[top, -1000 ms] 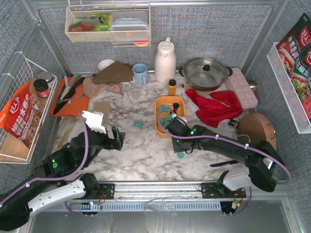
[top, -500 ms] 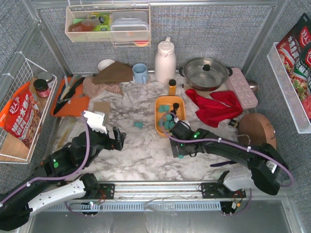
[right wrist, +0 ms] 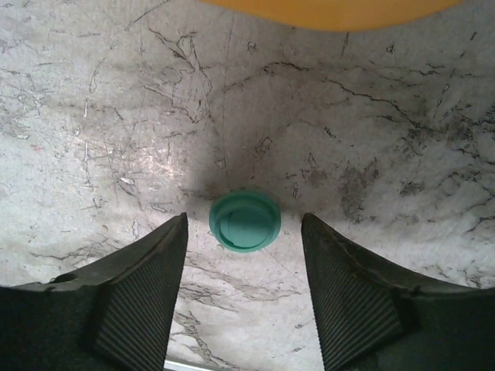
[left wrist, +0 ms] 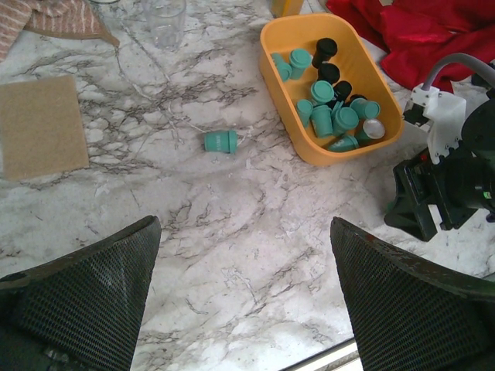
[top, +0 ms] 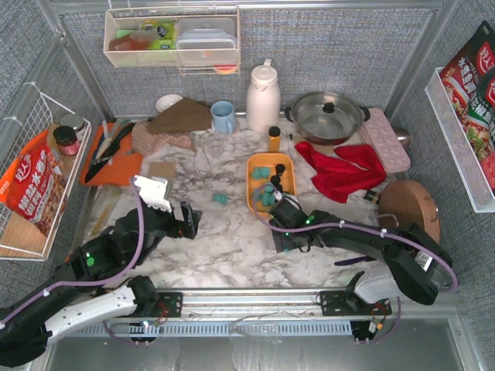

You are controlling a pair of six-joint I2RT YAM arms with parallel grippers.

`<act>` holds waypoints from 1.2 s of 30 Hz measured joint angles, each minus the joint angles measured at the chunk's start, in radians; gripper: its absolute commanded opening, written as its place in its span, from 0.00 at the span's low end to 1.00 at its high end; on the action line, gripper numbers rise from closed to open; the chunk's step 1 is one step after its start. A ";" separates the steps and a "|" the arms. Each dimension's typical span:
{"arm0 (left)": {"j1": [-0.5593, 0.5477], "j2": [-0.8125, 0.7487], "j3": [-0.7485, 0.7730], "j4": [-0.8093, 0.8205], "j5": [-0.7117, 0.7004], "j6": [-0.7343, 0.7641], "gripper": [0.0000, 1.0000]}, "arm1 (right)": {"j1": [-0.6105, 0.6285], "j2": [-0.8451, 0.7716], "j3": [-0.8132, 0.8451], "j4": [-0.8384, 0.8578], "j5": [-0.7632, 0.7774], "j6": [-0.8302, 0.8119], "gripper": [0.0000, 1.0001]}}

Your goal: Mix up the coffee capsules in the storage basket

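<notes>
The left gripper hangs over the marble counter, its two dark ribbed fingers wide apart and nothing between them. Toward the far right of the counter stands the storage basket with the coffee capsules inside, mostly teal and a few black toward its far end, and one loose teal capsule lies on its side just left of it. A brown square pad lies on the left part of the counter, a red cloth is beyond the basket on the right, and the right arm is close to the basket's near right corner.
</notes>
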 measured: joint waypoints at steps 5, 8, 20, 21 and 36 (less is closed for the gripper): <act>0.000 -0.001 0.000 0.000 0.000 0.000 0.99 | -0.006 0.010 -0.002 0.018 0.000 -0.008 0.56; 0.000 -0.006 0.000 0.000 0.000 0.000 0.99 | -0.006 0.010 -0.003 0.019 0.001 -0.008 0.55; 0.000 -0.014 -0.001 0.000 0.000 0.000 0.99 | -0.007 0.006 -0.004 -0.002 0.008 0.004 0.41; 0.000 -0.015 -0.001 0.000 0.000 0.000 0.99 | -0.007 0.002 -0.004 -0.004 0.009 0.004 0.41; 0.000 -0.018 -0.014 0.015 0.000 0.007 0.99 | -0.008 -0.073 0.105 -0.122 0.057 -0.037 0.40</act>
